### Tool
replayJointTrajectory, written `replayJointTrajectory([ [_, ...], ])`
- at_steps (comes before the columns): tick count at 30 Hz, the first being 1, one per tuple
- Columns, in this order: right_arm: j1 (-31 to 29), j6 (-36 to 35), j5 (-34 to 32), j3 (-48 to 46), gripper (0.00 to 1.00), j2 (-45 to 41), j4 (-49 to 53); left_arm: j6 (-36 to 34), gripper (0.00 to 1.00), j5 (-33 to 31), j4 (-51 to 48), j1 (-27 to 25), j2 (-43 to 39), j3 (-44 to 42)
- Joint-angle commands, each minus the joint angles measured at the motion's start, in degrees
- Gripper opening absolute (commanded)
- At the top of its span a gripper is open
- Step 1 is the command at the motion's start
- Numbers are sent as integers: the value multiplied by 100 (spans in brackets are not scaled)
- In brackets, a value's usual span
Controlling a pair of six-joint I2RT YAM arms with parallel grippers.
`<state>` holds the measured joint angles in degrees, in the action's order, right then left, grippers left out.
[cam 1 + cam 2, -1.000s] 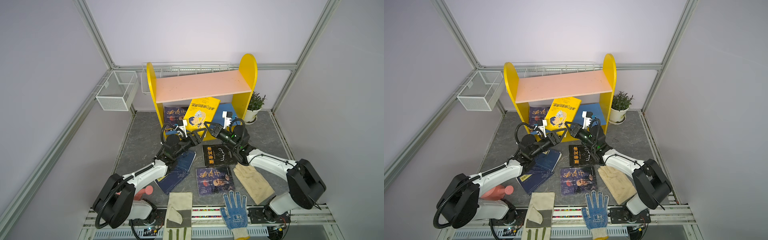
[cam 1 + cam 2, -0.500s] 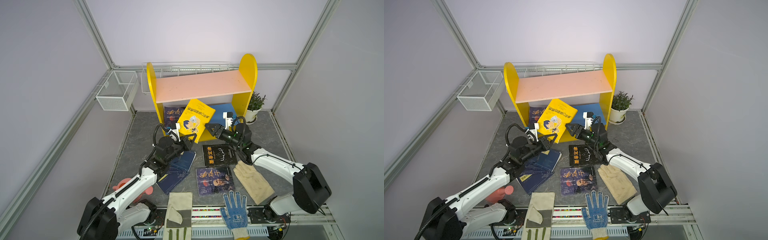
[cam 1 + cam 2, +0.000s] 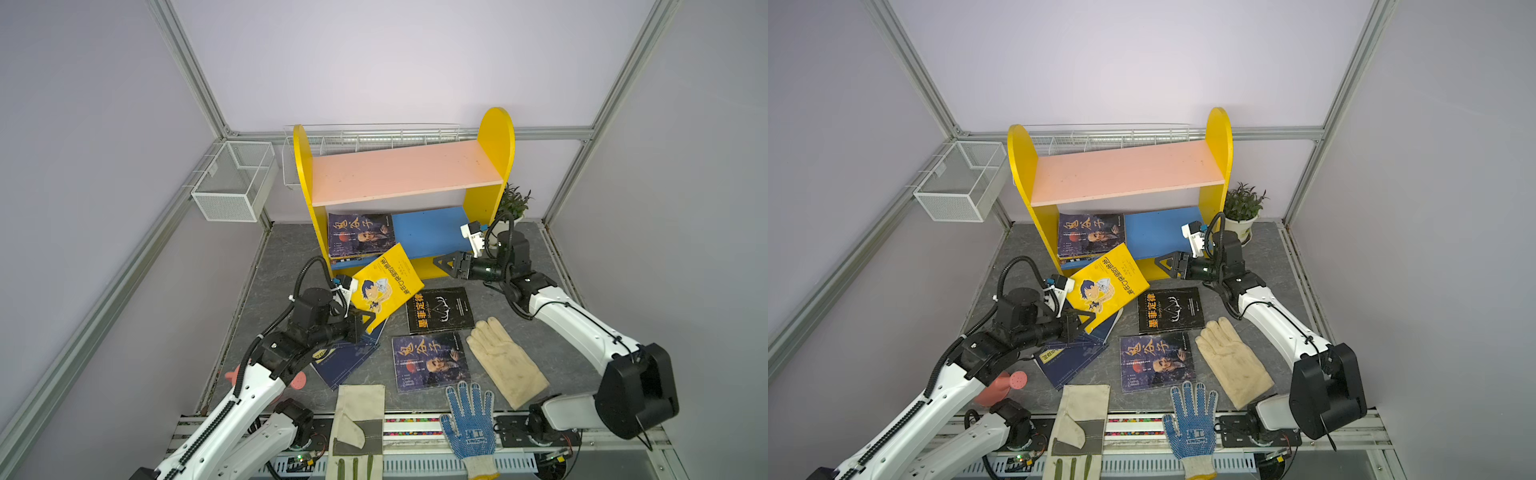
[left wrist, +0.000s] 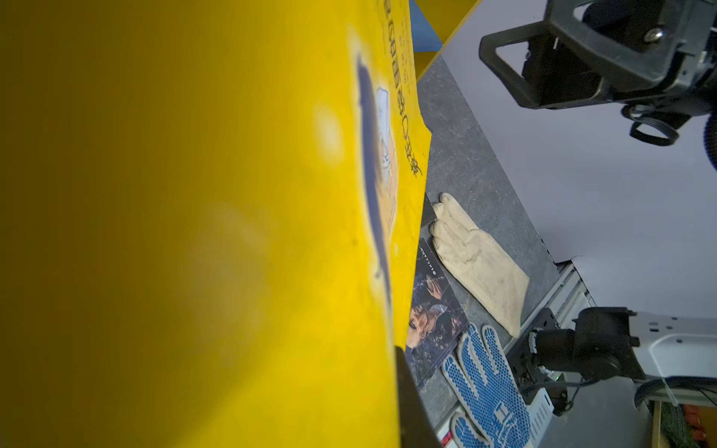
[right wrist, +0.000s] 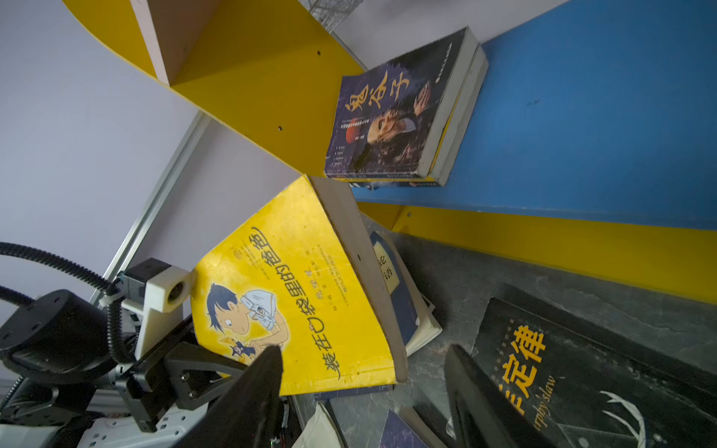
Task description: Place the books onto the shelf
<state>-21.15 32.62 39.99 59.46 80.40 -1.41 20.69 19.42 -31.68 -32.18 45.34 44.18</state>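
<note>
the left gripper (image 3: 365,325) is clamped on the near corner of the yellow cartoon book (image 3: 386,286), holding it tilted off the table, probably so its far edge at twelve o'clock can slide onto the blue lower board (image 3: 430,232) of the shelf (image 3: 405,172). the right gripper (image 3: 445,266), at the book's three o'clock and apart from it, stands wide and empty. counted: one held book; a shelf stack (image 3: 359,235) of at least two; one black book (image 3: 440,309), one purple-blue book (image 3: 430,361), a navy pile (image 3: 345,359) too overlapped to count; three work gloves (image 3: 505,361).
</note>
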Motion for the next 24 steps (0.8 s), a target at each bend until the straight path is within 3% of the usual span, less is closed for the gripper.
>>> replayJointTrajectory([
  [1,-158,-353,487,45,69,154,366,-494,0,507,1,28,-143,436],
  [11,-548,-468,1096,164,65,366,305,-680,0,963,-50,36,-184,750],
  [14,-543,-379,1265,80,59,314,105,-680,0,970,-23,37,-183,749],
  [19,-565,264,1935,-131,40,270,-908,-700,0,875,83,44,-173,662],
  [24,-610,326,2003,-176,13,150,-1072,-619,0,561,259,46,-23,668],
])
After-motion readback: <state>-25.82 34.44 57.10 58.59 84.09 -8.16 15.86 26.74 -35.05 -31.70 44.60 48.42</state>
